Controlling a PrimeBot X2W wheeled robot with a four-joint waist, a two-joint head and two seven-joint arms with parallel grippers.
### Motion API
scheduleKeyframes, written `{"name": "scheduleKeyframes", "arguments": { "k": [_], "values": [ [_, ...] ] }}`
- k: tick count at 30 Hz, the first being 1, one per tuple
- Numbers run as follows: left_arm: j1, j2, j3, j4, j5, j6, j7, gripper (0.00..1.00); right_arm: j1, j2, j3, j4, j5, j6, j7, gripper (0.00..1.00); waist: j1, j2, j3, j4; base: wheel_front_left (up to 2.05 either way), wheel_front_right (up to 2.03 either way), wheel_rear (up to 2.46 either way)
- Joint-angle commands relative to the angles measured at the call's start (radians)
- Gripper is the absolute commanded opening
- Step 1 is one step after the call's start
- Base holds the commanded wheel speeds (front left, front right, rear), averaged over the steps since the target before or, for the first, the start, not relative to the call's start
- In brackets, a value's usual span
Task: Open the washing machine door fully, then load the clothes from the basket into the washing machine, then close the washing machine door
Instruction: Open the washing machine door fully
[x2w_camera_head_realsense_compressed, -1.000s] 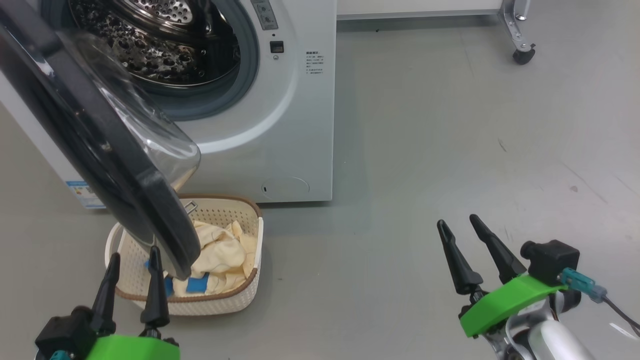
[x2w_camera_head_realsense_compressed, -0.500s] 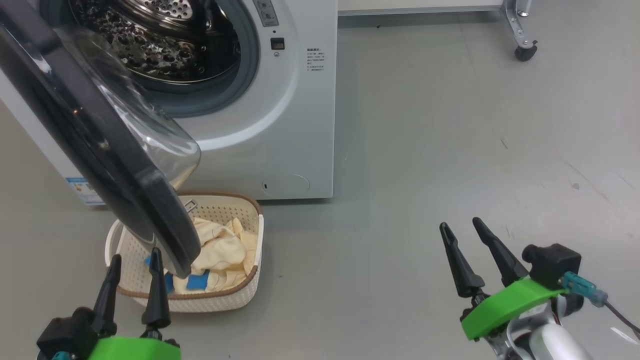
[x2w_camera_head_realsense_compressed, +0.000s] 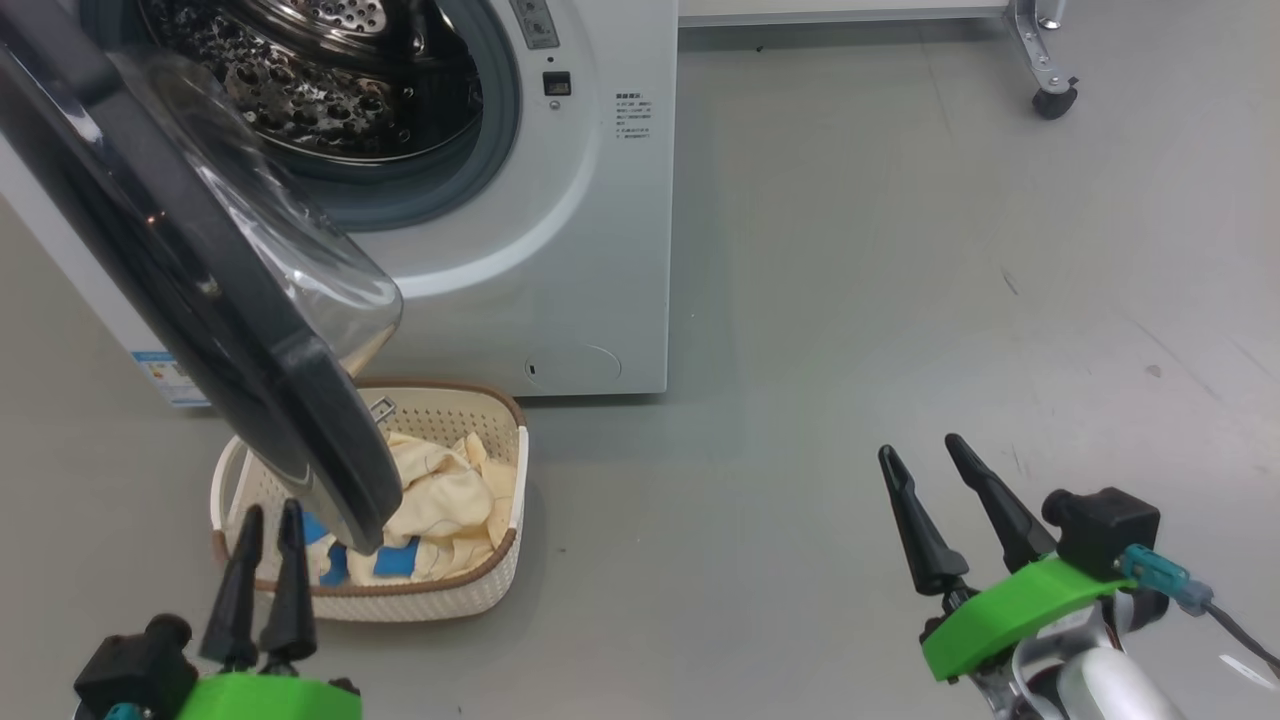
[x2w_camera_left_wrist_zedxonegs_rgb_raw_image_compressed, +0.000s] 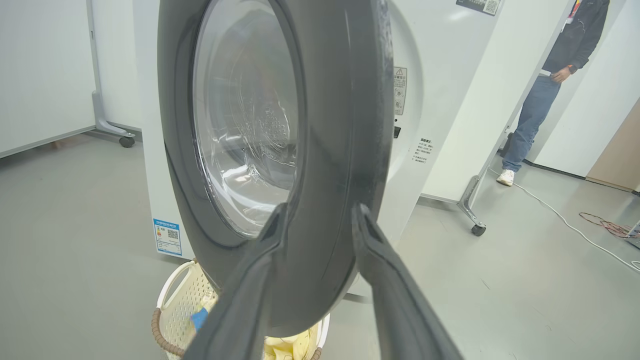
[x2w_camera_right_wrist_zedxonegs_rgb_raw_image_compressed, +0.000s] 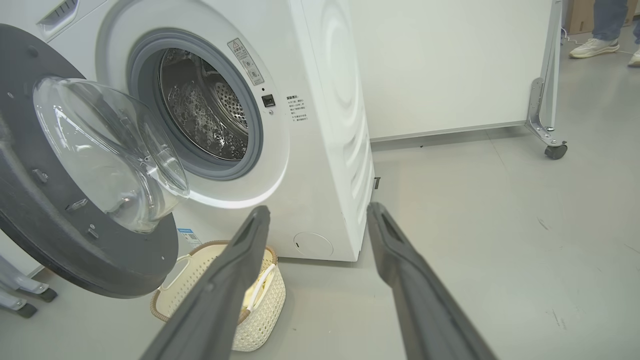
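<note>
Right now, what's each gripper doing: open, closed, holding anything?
Left gripper: partly open, holding nothing.
Right gripper: wide open, holding nothing.

L gripper (x2w_camera_head_realsense_compressed: 272, 510) sits near-left, both dark fingers pointing far-ward, nearly parallel, tips just a narrow gap apart, on L green mount (x2w_camera_head_realsense_compressed: 268, 697). R gripper (x2w_camera_head_realsense_compressed: 918, 447) sits near-right, well apart from the L, fingers splayed wider in a V, leaning slightly left, on R green mount (x2w_camera_head_realsense_compressed: 1010, 610) w/ black block (x2w_camera_head_realsense_compressed: 1100, 530), teal connector (x2w_camera_head_realsense_compressed: 1160, 572) & pale forearm (x2w_camera_head_realsense_compressed: 1110, 692) behind it.

Open door (x2w_camera_head_realsense_compressed: 230, 340) above basket (x2w_camera_head_realsense_compressed: 480, 590) w/ clothes (x2w_camera_head_realsense_compressed: 445, 500)
</note>
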Motion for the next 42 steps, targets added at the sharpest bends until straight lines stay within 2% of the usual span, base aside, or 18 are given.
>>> {"name": "scheduleKeyframes", "arguments": {
  "k": [1, 10, 21, 34, 42],
  "values": [
    [-0.032, 0.008, 0.032, -0.031, 0.001, -0.007, -0.011, 0.00, -0.027, 0.000, 0.010, -0.032, -0.007, 0.000, -0.012, 1.00, 0.0000, 0.0000, -0.001, -0.001, 0.00, 0.00, 0.00],
    [-0.035, 0.016, 0.031, -0.032, -0.007, -0.007, -0.011, 0.00, -0.028, 0.003, 0.012, -0.023, -0.014, 0.000, -0.014, 1.00, 0.0000, 0.0000, 0.001, -0.002, 0.00, 0.00, 0.00],
    [-0.075, 0.030, 0.084, -0.073, -0.026, -0.007, -0.011, 0.00, -0.029, 0.008, 0.017, -0.007, -0.007, 0.000, -0.016, 1.00, 0.0000, 0.0000, -0.009, 0.001, 0.00, 0.00, 0.00],
    [-0.221, 0.111, 0.100, -0.156, -0.009, -0.007, -0.011, 0.00, -0.039, 0.011, 0.031, 0.012, 0.003, 0.000, -0.022, 1.00, 0.0000, 0.0000, -0.021, -0.001, 0.00, 0.00, 0.00],
    [-0.319, 0.137, 0.060, -0.200, -0.010, -0.007, 0.002, 0.00, -0.044, 0.013, 0.034, 0.018, 0.005, 0.000, -0.025, 1.00, 0.0000, 0.0000, -0.018, -0.004, 0.00, 0.00, 0.00]
  ]
}}
